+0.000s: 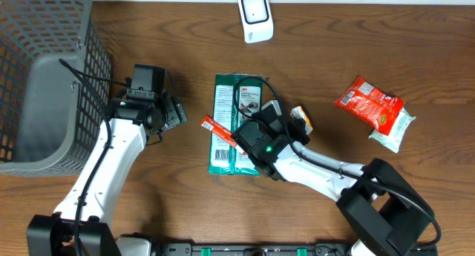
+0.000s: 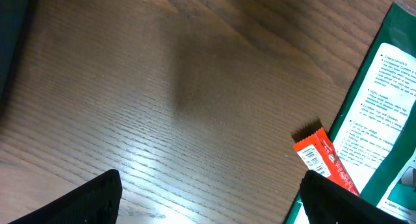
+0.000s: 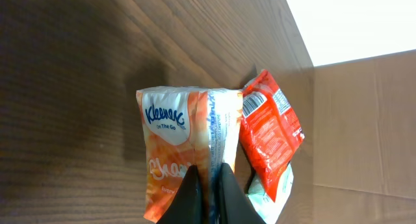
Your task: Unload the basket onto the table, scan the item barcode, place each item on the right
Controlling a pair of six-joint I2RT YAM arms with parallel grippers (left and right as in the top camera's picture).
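Observation:
My right gripper (image 3: 208,175) is shut on an orange and white Kleenex tissue pack (image 3: 179,139), pinching it at its lower edge along the blue-white side seam. From overhead, the tissue pack (image 1: 300,120) is at the table's middle in the right gripper (image 1: 291,126). The white barcode scanner (image 1: 254,17) stands at the far edge, well apart from the pack. My left gripper (image 1: 174,111) is open over bare wood left of centre. In the left wrist view the left gripper (image 2: 211,201) has nothing between its fingers (image 2: 91,198).
A green 3M package (image 1: 236,122) lies flat at the centre with a slim red bar (image 1: 217,130) across its left edge. A red snack bag (image 1: 369,102) and a white-green pack (image 1: 392,131) lie at the right. A grey mesh basket (image 1: 44,70) fills the far left.

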